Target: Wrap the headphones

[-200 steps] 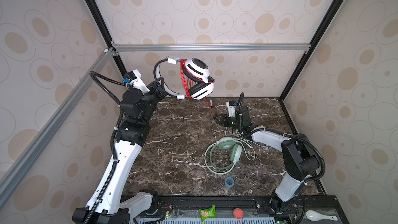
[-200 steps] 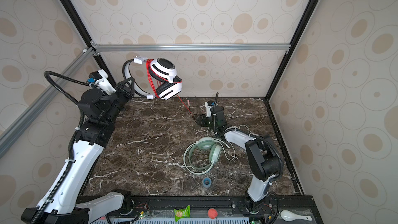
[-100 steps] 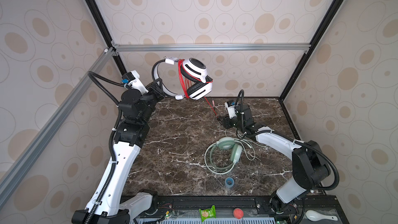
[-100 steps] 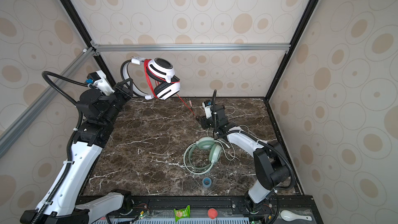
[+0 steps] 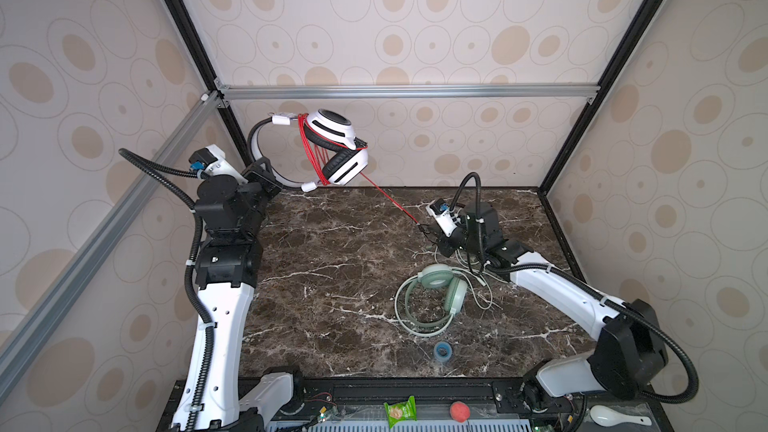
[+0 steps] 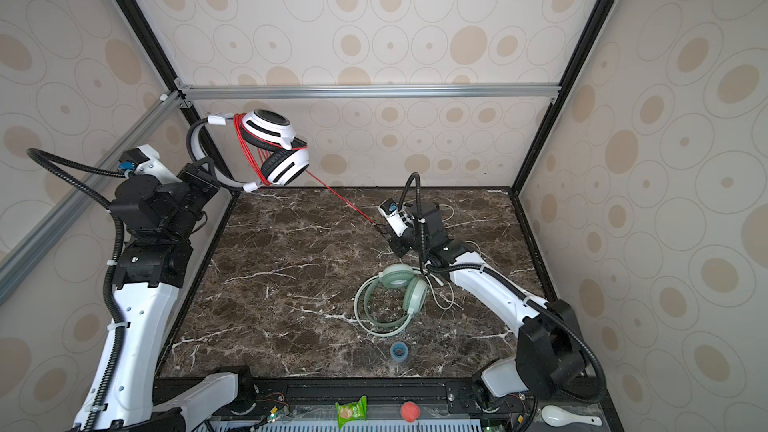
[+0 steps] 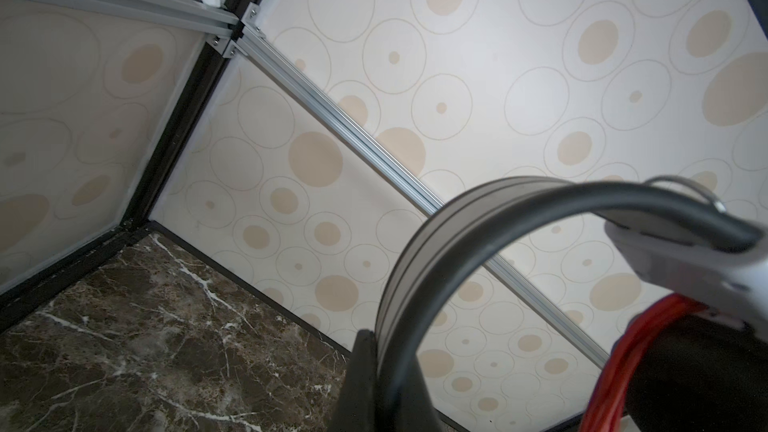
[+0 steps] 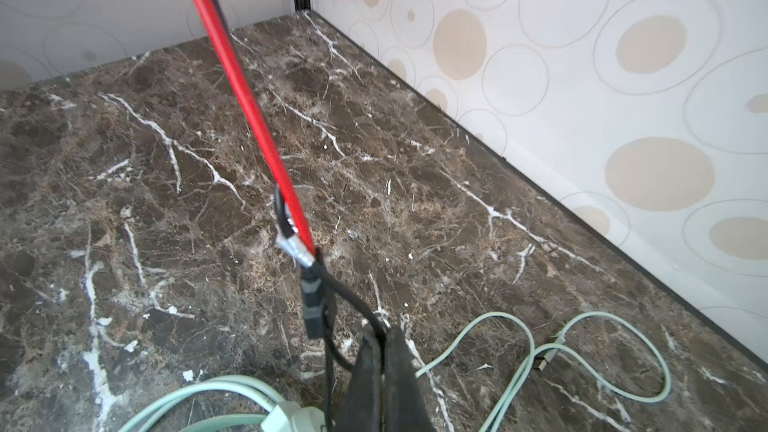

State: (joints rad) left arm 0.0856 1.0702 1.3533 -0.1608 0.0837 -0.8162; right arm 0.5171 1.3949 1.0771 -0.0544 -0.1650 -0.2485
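**Top views:** white-and-black headphones (image 5: 332, 147) are held aloft near the rear left corner, headband clamped in the left jaws. The red cable (image 5: 386, 199) lies in several turns across the yoke beside the cups. Its free run drops taut & diagonal to the right jaws, low over the surface (image 5: 332, 268) toward the rear. Mint green headphones (image 6: 392, 284) lie flat on the surface just in front of the right arm, w/ their pale green cable (image 6: 440, 297) loose beside them. A blue tape roll (image 5: 442, 351) sits near the front edge. **Left wrist view:** the headband (image 7: 415, 276) passes between the jaws, which press on it from both sides; red turns show at the frame edge. **Right wrist view:** the jaws are pressed together, pinching the thin black lead (image 8: 351, 299) just past the taped joint (image 8: 297, 249) where the red section ends. The black plug (image 8: 312, 301) dangles free, and the pale green cable lies on the surface close by. **Step in hand (judged):** laying the last turns. To do it well, keep the run taut but not straining the joint, and hold the headband steady. Sweep the right arm round the cups in a wide arc, clear of the mint pair's cable. Little cable looks left, so plan a tuck for the plug end.
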